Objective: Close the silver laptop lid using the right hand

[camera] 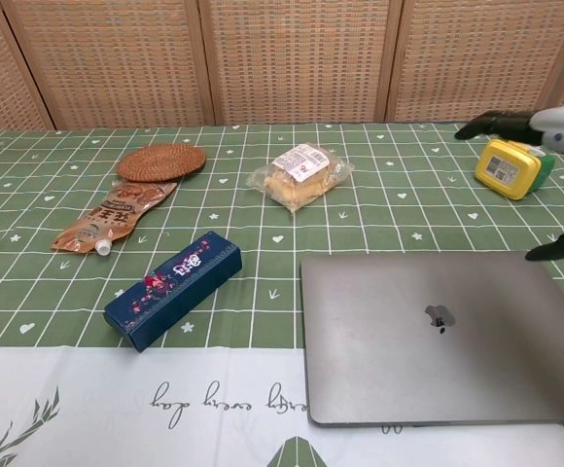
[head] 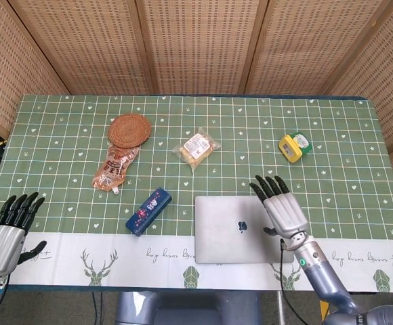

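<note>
One silver laptop lies closed and flat at the near edge of the table. The right hand is above its right part, fingers spread, holding nothing. The left hand, also spread and empty, shows only in the head view. Farther away lie one blue box, one orange pouch, one wrapped bread, one yellow container and one woven coaster. The chest view shows only the right hand's dark fingers and part of its silver back.
</note>
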Controlling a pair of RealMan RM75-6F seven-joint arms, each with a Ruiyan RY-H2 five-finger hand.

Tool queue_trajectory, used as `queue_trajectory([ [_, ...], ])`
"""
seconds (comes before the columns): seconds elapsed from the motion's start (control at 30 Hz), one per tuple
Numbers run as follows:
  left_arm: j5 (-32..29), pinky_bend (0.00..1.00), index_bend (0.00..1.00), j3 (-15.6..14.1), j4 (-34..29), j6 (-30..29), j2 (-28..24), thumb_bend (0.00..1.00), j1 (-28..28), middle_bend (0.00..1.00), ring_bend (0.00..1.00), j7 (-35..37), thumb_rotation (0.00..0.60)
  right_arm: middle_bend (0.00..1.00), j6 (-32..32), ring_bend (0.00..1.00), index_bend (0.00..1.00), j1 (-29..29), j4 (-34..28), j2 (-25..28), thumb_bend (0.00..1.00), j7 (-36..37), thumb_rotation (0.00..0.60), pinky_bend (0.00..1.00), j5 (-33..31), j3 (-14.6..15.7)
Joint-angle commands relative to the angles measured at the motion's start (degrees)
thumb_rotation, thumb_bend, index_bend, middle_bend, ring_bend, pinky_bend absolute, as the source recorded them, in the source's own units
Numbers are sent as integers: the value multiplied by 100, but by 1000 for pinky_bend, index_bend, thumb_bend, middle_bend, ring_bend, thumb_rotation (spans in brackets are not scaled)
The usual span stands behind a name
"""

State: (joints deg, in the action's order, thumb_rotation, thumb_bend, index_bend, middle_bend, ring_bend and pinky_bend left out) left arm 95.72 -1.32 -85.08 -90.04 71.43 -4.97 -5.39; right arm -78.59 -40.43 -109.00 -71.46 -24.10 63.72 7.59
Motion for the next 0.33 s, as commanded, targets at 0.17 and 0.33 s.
queue_trajectory([
  [0.17, -115, 0, 0, 59, 91, 40, 104, 192, -5, 0, 0, -34, 600, 0, -1319, 0, 0, 1714, 2738, -578, 140, 2813, 600, 0, 1654, 229],
  [0.33, -168, 0, 0, 99, 143, -9, 149, 191, 17, 0, 0, -4, 600, 0, -1714, 0, 0, 2164, 3279, -766, 138, 3155, 600, 0, 1880, 103],
])
